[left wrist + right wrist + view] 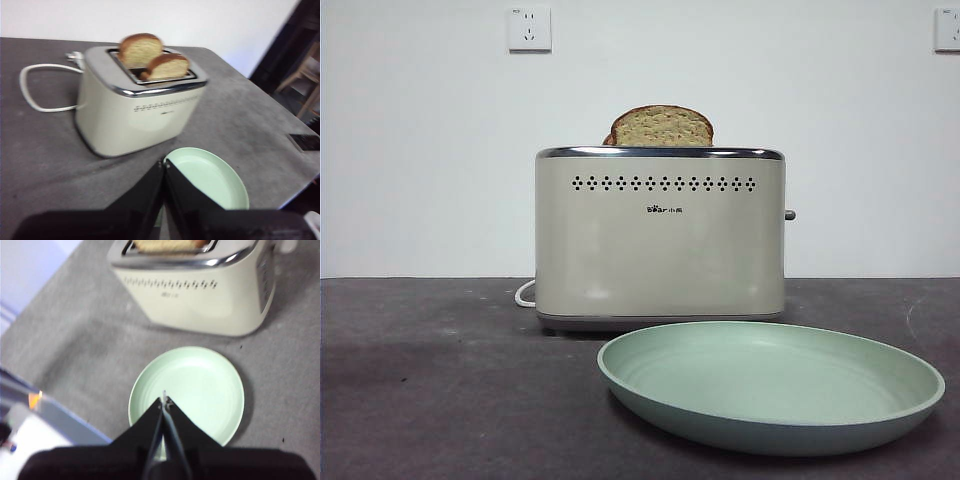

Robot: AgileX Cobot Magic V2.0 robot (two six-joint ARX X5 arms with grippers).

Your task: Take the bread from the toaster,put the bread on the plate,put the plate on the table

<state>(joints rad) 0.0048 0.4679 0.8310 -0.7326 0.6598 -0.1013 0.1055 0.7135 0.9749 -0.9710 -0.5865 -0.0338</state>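
Observation:
The cream toaster [660, 240] stands on the table [440, 380]. It also shows in the left wrist view [135, 112] and the right wrist view [200, 295]. Two similar bread slices stand in its slots, only their domed tops showing: a near slice [662, 126] [168, 66] and a far slice [140, 49]. The mint-green plate [770, 385] lies empty on the table in front of the toaster. My left gripper [164, 165] is shut and empty, short of the toaster, beside the plate [210, 177]. My right gripper [164, 399] is shut and empty above the plate [200, 385].
The toaster's white cord [37, 85] loops on the table behind it. A side knob [789, 214] sticks out of the toaster. The table's edge [295, 192] runs close to the plate. Two wall sockets [529, 28] sit on the white wall.

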